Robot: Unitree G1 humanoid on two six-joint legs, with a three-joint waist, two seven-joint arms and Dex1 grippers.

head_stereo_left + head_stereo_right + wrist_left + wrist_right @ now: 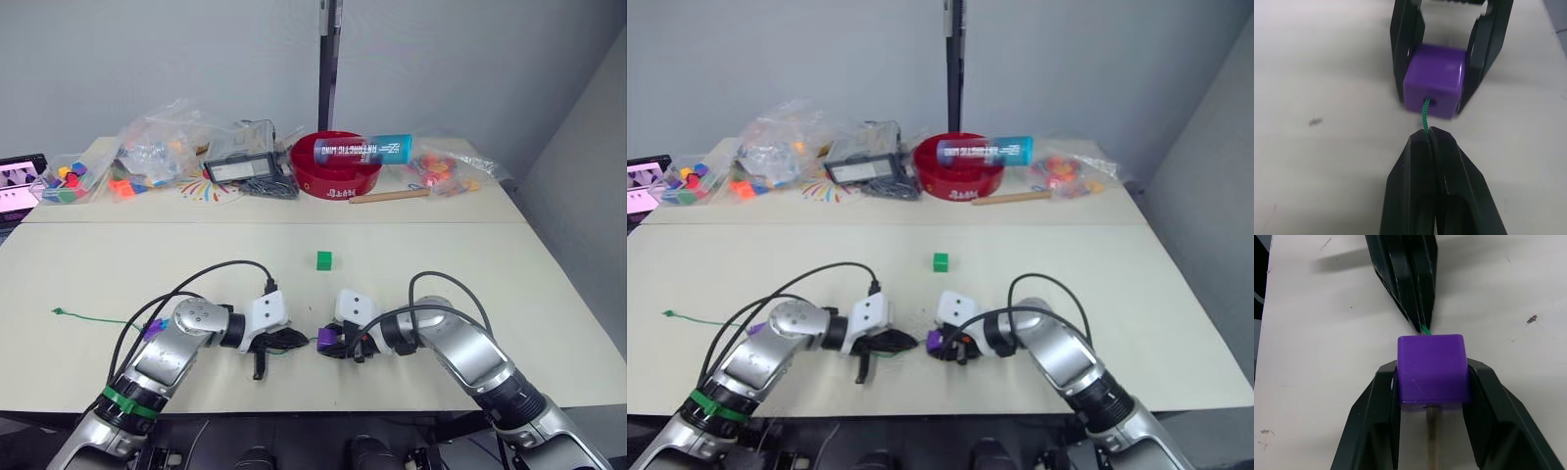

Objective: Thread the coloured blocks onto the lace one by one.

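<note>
Meanwhile, near the front edge of the table (411, 245), a purple block (1435, 81) is being threaded onto the lace (1426, 115). At the left, the lace's far end (88, 315) lies stretched out on the table, well apart from the work. The left hand (1434, 137) is pinched shut on the lace just behind its tip, and the green cord is seen entering the hole in the cube's near face. The right hand (1432, 406) is clamped on the purple block from both sides, and a pale stiff tip (1433, 440) is seen emerging from the cube's far face between its fingers. The step is judged best done by keeping the block steady and the lace in line with the hole while it is fed through. A green block (324, 259) waits further back on the table, apart from both hands.
</note>
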